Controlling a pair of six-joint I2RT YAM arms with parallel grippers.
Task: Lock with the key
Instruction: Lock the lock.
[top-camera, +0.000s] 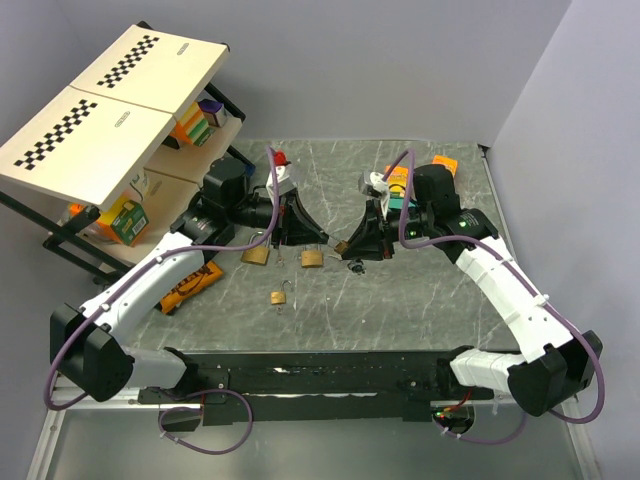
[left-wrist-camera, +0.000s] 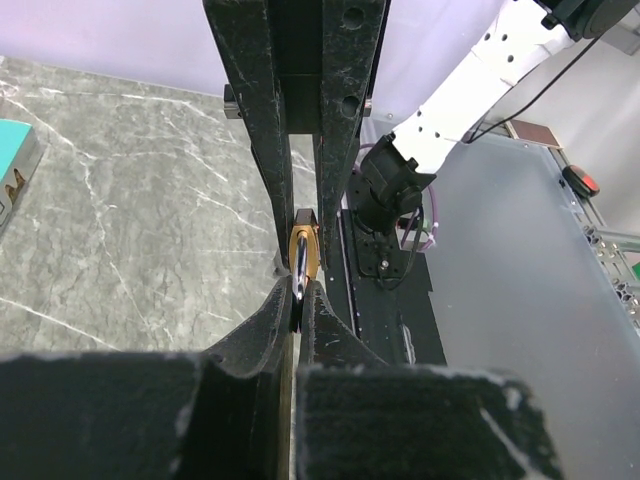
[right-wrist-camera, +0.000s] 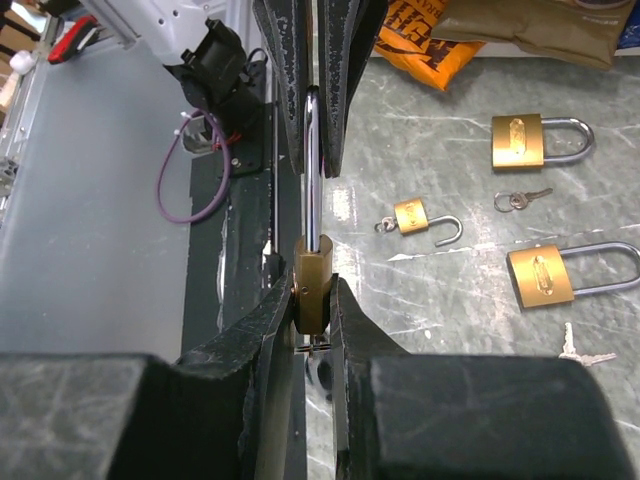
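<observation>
Pinching brass padlock (right-wrist-camera: 311, 283) body, right tool (right-wrist-camera: 312, 295), left tool (left-wrist-camera: 298, 296) on shackle (right-wrist-camera: 311, 200)

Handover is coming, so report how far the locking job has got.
Done: one brass padlock is picked up, right fingers clamped on its body, left fingers shut on its shackle. In hand: both arms hold it steady between them. Left: the key sits unheld in the padlock, so turning it seems still to come; whether the shackle is home cannot be told.

The left gripper (top-camera: 326, 238) and right gripper (top-camera: 353, 252) meet at a small brass padlock (top-camera: 341, 246) above the marble table (top-camera: 420, 300)
</observation>
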